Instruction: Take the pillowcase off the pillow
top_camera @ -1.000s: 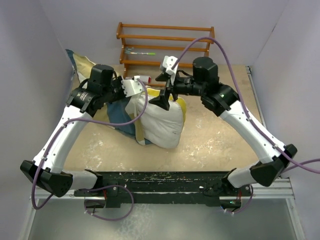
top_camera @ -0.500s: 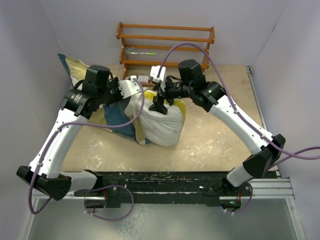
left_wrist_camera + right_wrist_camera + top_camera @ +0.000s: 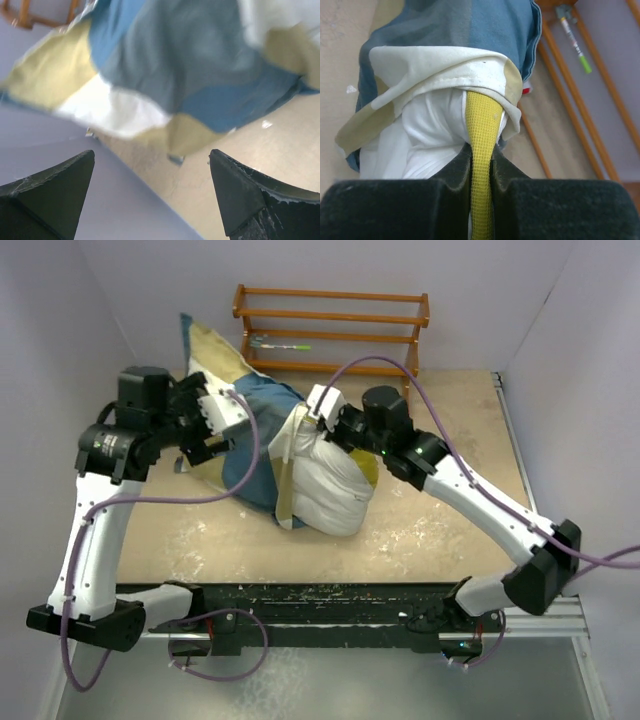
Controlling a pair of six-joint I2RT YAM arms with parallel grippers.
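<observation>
The pillowcase [image 3: 252, 425], in blue, tan and white blocks, is bunched over the left end of the pillow [image 3: 335, 485] and trails toward the back left corner. The pillow's cream-white right part hangs bare over the table. My right gripper [image 3: 318, 430] is shut on the pillow's yellow edge trim [image 3: 481, 125], just below the pillowcase's rolled-back hem [image 3: 445, 57]. My left gripper [image 3: 200, 425] stands open beside the pillowcase's left side. In the left wrist view the cloth [image 3: 175, 65] hangs ahead of the left gripper [image 3: 151, 160], with nothing between the fingers.
A wooden rack [image 3: 330, 325] stands against the back wall and holds a green pen [image 3: 285, 343]. Its rails [image 3: 570, 95] run close behind the pillow. Grey walls close in on the left and right of the tan tabletop [image 3: 440, 520].
My left gripper let go of the pillowcase, opened and drew back to the left. My right gripper came down and shut on the pillow's yellow trim. The pillowcase shifted toward the back right.
</observation>
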